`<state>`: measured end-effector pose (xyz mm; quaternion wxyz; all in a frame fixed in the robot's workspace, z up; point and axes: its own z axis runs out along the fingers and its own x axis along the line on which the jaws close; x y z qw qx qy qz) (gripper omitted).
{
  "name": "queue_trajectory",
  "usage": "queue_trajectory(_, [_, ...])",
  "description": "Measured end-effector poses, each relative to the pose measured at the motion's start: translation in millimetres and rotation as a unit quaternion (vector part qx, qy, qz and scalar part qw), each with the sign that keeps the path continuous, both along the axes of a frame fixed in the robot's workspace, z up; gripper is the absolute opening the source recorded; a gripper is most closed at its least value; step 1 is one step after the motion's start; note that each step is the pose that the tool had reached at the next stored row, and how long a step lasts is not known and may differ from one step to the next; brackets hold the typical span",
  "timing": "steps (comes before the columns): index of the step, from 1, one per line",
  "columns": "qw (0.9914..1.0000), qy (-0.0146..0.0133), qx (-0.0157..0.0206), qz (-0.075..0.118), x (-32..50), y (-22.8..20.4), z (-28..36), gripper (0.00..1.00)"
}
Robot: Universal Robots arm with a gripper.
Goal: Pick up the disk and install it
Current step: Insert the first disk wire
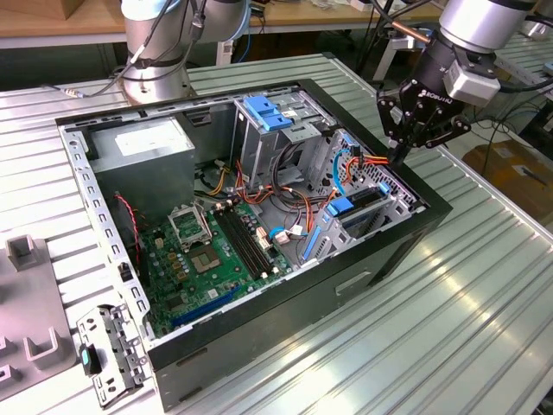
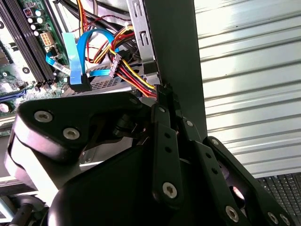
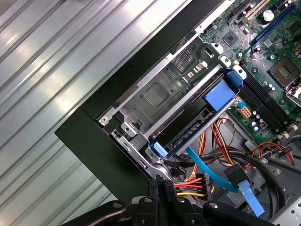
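Your jaws are clenched on the wires, tips at the case (image 1: 436, 212) corner. The disk (image 3: 193, 128) lies just ahead of them, already in its bay — the install step, I judge. Pushing it home calls for clearing those wires.

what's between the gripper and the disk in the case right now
A bundle of red, yellow and orange power wires with its connector sits in the gripper's jaws, and a flat blue cable crosses beside it. The disk with its blue rails lies in the drive bay beyond them.
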<state>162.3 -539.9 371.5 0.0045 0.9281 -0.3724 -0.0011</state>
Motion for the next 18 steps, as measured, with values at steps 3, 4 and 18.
queue_trajectory(3, [1.0,0.0,0.0,0.0,0.0,0.0,0.0,0.17])
queue_trajectory(4, [1.0,0.0,0.0,0.0,0.0,0.0,0.0,0.17])
queue_trajectory(18, [0.99776,0.0,0.0,-0.067,-3.2,0.0,-0.1,0.17])
